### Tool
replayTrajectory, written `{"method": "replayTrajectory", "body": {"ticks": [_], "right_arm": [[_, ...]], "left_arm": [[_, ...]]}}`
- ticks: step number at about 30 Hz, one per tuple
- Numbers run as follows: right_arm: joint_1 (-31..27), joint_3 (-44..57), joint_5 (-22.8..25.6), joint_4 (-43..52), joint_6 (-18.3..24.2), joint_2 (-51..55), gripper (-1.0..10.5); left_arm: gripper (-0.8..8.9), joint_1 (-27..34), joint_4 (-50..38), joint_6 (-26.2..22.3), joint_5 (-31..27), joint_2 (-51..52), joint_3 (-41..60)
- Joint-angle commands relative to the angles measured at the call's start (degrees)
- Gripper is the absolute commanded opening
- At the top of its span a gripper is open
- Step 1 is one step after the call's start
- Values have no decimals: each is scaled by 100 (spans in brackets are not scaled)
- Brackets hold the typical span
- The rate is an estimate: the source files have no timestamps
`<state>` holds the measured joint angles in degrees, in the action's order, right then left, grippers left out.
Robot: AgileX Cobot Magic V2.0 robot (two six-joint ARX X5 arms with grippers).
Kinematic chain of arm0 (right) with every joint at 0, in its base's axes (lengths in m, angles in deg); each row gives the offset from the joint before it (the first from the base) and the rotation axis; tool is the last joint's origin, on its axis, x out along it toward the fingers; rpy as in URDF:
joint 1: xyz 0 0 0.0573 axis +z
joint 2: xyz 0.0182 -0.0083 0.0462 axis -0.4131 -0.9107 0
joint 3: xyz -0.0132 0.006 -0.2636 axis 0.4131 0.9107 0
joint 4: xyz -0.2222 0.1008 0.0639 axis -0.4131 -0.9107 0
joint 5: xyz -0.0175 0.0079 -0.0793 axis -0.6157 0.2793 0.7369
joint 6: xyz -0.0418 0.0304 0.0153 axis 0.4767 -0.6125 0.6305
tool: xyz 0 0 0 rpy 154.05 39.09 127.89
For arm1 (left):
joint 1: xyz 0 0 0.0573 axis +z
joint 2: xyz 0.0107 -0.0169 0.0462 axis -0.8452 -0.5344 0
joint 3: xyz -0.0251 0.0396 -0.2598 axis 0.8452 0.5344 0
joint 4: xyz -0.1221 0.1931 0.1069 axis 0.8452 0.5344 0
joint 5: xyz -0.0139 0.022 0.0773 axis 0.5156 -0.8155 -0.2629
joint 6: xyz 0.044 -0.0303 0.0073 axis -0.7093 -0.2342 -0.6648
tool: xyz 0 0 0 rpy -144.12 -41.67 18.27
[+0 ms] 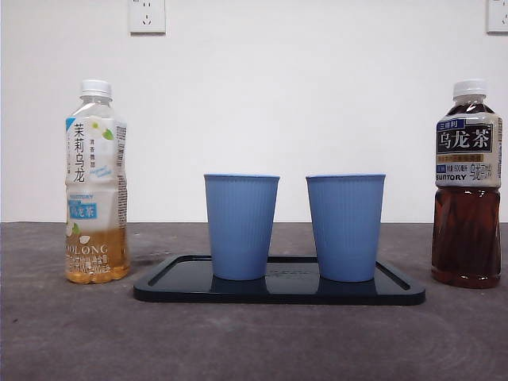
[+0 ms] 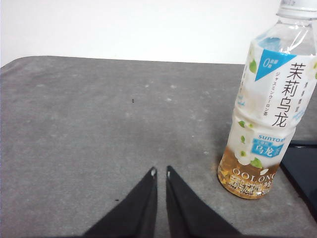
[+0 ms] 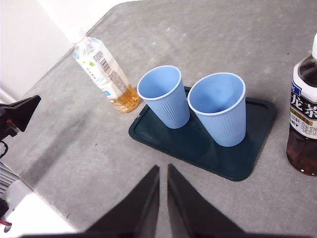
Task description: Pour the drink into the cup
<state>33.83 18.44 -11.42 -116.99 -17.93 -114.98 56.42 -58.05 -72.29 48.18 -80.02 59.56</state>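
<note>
Blue ribbed plastic cups, one (image 1: 241,226) beside the other (image 1: 345,227), stand upright and empty on a dark rectangular tray (image 1: 159,282). Clear jasmine oolong bottle (image 1: 96,182), capped and nearly empty, stands off one end; dark oolong tea bottle (image 1: 467,184), capped and fuller, off the other. Left gripper (image 2: 160,173) and right gripper (image 3: 163,168) hover with jaws together, holding nothing. Risk: light cups may tip if nudged; caps block pouring.

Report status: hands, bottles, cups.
Left hand and right hand shut, holding nothing. Both bottles capped. Two blue cups upright on tray.
</note>
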Motion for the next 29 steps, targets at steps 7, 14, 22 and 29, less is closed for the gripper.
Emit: {"method": "replayTrajectory", "body": {"ticks": [7, 14, 22, 29], "right_arm": [[-2, -57, 9, 146, 55, 20, 23], [-326, 1580, 800, 2719, 247, 981, 16], [-525, 3882, 3311, 3554, 505, 2380, 15], [-647, 4562, 3475, 3670, 887, 2793, 15]], "left_arm": [[28, 4, -59, -28, 11, 7, 114], [28, 4, -61, -28, 11, 7, 114], [28, 4, -61, -28, 11, 7, 114], [28, 4, -63, -28, 11, 7, 114]]}}
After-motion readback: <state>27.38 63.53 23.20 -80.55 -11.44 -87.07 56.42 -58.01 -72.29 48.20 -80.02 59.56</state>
